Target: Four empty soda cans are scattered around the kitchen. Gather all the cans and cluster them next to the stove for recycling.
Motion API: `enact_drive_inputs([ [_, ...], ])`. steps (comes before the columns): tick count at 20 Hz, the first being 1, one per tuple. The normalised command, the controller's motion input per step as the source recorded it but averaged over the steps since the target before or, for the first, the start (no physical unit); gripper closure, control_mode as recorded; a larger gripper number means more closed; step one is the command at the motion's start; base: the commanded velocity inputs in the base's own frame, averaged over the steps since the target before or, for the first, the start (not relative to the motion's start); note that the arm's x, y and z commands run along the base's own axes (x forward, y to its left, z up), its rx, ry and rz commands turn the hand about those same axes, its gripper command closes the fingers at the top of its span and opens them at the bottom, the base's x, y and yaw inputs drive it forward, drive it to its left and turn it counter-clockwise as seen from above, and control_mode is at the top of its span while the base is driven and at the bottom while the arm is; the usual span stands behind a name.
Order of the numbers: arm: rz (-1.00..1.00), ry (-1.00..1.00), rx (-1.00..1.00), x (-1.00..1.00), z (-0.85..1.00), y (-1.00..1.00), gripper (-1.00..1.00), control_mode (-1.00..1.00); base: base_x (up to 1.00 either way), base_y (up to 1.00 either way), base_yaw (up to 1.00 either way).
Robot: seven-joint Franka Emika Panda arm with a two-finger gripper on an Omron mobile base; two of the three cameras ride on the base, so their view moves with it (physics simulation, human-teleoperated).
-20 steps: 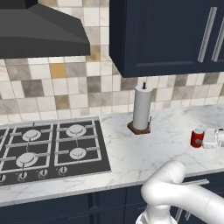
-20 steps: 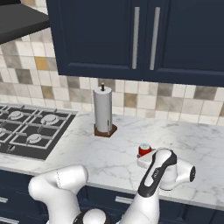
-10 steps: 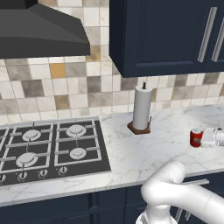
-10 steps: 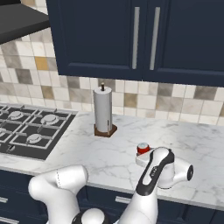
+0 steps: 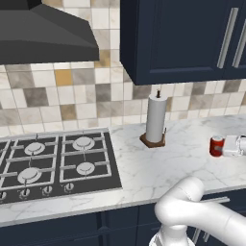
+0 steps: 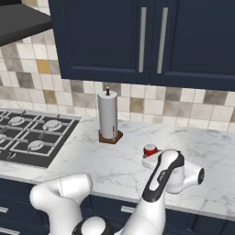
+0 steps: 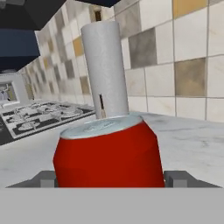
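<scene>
Left base view: short red soda can with silver top (image 5: 216, 146) held upright just above the white marble counter (image 5: 144, 166), well right of the black gas stove (image 5: 53, 166) and the tall white paper towel roll (image 5: 155, 117); no can beside the stove. Right base view: gripper (image 6: 150, 157) level with the can. Hand view: the can sits between both finger tips (image 7: 43, 178), the jaws apparently closed on it, already being lifted
</scene>
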Motion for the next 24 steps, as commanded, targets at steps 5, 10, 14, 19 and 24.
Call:
enact_drive_inputs([
  [5, 0.07, 0.01, 0.03, -0.06, 0.58, 0.12, 1.0, -1.0, 0.0, 0.0, 0.0],
  [10, 0.12, 0.04, 0.0, -0.19, 0.37, 0.21, 1.0, -1.0, 0.0, 0.0, 0.0],
  [14, 0.14, 0.06, 0.0, -0.2, 0.19, 0.35, 1.0, -1.0, 0.0, 0.0, 0.0],
  [19, 0.12, 0.04, -0.02, -0.25, 0.09, 0.44, 1.0, -1.0, 0.0, 0.0, 0.0],
  [24, 0.01, -0.05, -0.04, -0.4, 0.26, 0.26, 1.0, -1.0, 0.0, 0.0, 0.0],
])
